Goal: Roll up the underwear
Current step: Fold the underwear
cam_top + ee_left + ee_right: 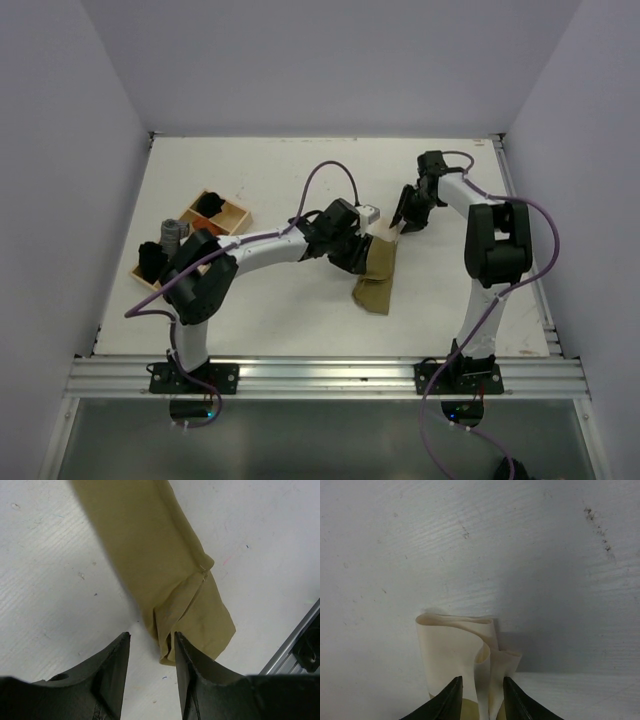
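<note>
So the small soft olive-khaki cloth underwear point(377, 285) is laid out as a long folded strip on the flat white table point(270, 180), right between the two claws. Its cream-beige edge is lifted, curled over and between the open fingers of the black right gripper point(480, 686). A khaki end is seen just at the tips of the black left gripper point(150, 647), whose fingers are parted a little, nothing clamped.

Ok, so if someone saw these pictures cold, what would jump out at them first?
Both arms meet mid-table over the underwear, a long olive strip lying on the white surface. The right gripper's open fingers stand around its cream end, which curls upward off the table. The left gripper stands open at the olive end.
</note>
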`<state>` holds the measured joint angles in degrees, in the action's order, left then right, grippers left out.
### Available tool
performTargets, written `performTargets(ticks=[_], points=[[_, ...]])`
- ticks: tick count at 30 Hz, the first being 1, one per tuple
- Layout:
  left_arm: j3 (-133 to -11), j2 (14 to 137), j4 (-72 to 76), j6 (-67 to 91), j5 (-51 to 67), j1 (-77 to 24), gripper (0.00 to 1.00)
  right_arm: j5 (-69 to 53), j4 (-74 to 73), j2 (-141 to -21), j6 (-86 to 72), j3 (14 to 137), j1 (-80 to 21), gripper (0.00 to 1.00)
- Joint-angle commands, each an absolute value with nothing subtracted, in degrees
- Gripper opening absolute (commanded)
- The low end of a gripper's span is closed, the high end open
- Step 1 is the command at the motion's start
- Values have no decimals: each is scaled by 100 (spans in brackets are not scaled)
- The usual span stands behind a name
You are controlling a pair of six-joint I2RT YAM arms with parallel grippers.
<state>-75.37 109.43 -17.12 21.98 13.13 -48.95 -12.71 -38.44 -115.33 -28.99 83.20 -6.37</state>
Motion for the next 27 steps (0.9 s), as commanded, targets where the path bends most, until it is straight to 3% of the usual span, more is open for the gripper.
performTargets(ticks=[1,15,27], points=[[-7436,10547,-1415,2268,1336,-4904,44,-1073,-4113,-11566,-3225,8648,-633,42],[-7374,10670,-1222,2311,1336,-5089,44,-607,-4693,-11575,-3401,8965,-659,42],[-7242,10889,-1178,2355,1301,-5308,43,-975,-4307,-11848,-3463,8956,-677,45]])
